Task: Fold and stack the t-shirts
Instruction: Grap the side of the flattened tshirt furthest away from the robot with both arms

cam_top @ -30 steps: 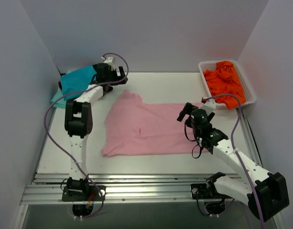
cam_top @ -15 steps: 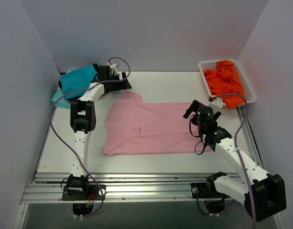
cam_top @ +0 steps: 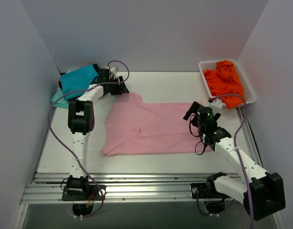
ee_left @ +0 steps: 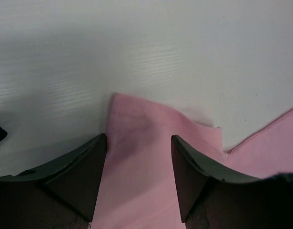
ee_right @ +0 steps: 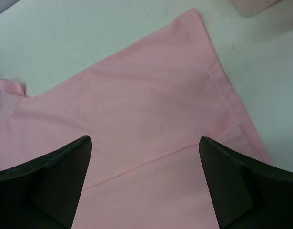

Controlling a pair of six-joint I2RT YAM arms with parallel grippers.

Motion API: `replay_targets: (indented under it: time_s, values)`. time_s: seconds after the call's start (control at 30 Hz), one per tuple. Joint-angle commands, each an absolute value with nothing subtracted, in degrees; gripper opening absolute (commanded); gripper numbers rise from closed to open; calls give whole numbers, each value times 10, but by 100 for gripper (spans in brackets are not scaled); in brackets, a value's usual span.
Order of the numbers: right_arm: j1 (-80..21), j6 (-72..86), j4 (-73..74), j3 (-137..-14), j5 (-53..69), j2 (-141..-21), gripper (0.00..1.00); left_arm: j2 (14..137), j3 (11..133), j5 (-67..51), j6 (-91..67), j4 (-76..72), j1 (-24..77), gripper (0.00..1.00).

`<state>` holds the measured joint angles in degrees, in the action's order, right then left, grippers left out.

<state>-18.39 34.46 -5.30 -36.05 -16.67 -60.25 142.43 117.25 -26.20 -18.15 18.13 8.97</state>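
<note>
A light pink t-shirt (cam_top: 148, 126) lies spread flat in the middle of the table. My left gripper (cam_top: 121, 88) is open just above its far left corner; in the left wrist view that corner (ee_left: 136, 143) lies between the open fingers. My right gripper (cam_top: 190, 112) is open over the shirt's right part; the right wrist view shows pink cloth (ee_right: 146, 124) with a seam between the wide-open fingers. A teal t-shirt (cam_top: 77, 80) lies folded at the far left on a pale aqua one (cam_top: 58, 99). An orange t-shirt (cam_top: 225, 81) is heaped in the basket.
A white lattice basket (cam_top: 251, 93) stands at the far right corner, the orange shirt hanging over its near rim. Walls close the table on the left, back and right. A rail runs along the table's near edge (cam_top: 136, 183).
My left gripper has moved slightly frontward to the pink shirt's far left corner. My right gripper has moved slightly right and farther back over the shirt.
</note>
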Motion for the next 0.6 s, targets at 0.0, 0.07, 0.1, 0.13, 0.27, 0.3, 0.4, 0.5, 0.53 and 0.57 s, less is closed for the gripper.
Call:
replay_targets:
  time_s: [0.0, 0.07, 0.1, 0.13, 0.27, 0.3, 0.4, 0.5, 0.53, 0.57]
  values:
    - [-178, 348, -42, -372, -183, -592, 91, 1445, 1196, -250, -177, 233, 98, 64]
    - [-177, 349, -43, -374, -188, -596, 91, 1448, 1207, -242, -174, 245, 100, 61]
    - [-176, 350, -43, -376, -190, -599, 91, 1454, 1212, -239, -171, 250, 101, 60]
    - [-174, 350, -43, -377, -194, -603, 91, 1456, 1224, -236, -168, 256, 103, 56]
    - [-169, 356, -49, -398, -200, -621, 91, 1480, 1263, -214, -158, 301, 114, 40]
    - [-167, 361, -52, -402, -199, -633, 91, 1483, 1270, -208, -155, 308, 117, 36]
    - [-160, 373, -84, -423, -194, -657, 91, 1486, 1278, -190, -156, 314, 120, 11]
    - [-150, 374, -115, -467, -196, -743, 91, 1470, 1254, -180, -162, 295, 120, 2]
    - [-145, 374, -116, -483, -199, -769, 91, 1463, 1243, -178, -162, 287, 120, 2]
    - [-139, 371, -122, -499, -196, -793, 91, 1447, 1231, -176, -162, 271, 120, 2]
